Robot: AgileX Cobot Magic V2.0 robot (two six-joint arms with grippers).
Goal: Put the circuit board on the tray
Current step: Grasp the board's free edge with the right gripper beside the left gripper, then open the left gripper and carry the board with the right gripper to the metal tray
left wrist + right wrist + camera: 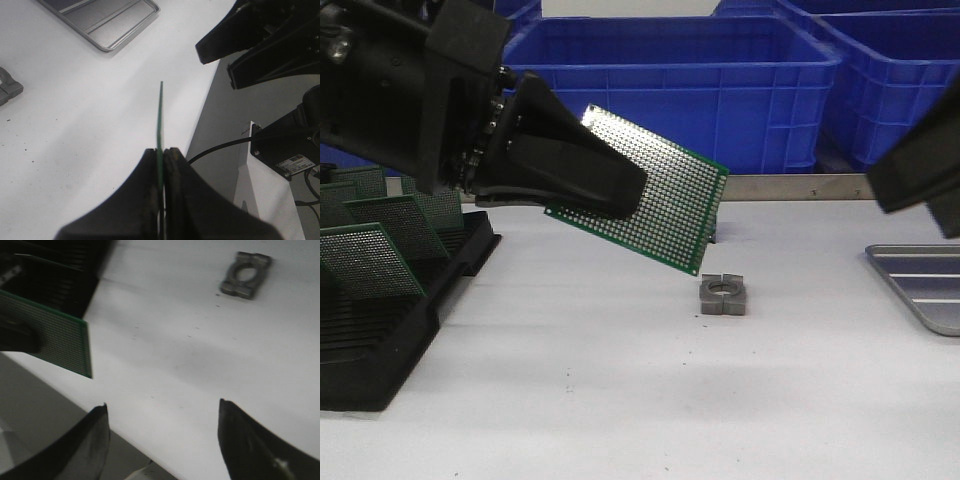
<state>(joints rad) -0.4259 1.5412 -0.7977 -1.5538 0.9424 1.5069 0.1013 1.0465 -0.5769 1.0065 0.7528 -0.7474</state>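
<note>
My left gripper (620, 190) is shut on a green circuit board (665, 200) and holds it tilted in the air above the white table, left of centre. In the left wrist view the board (161, 120) shows edge-on, clamped between the fingers (150, 165). The grey metal tray (925, 285) lies at the table's right edge, and it also shows in the left wrist view (105, 20). My right gripper (162, 410) is open and empty, and its dark body (920, 170) hangs at the right above the tray. The right wrist view shows the held board (62, 340) off to one side.
A black slotted rack (390, 300) with several more green boards (370, 260) stands at the left. A small grey metal block with a round hole (723, 295) lies on the table near the middle. Blue plastic bins (700, 80) line the back.
</note>
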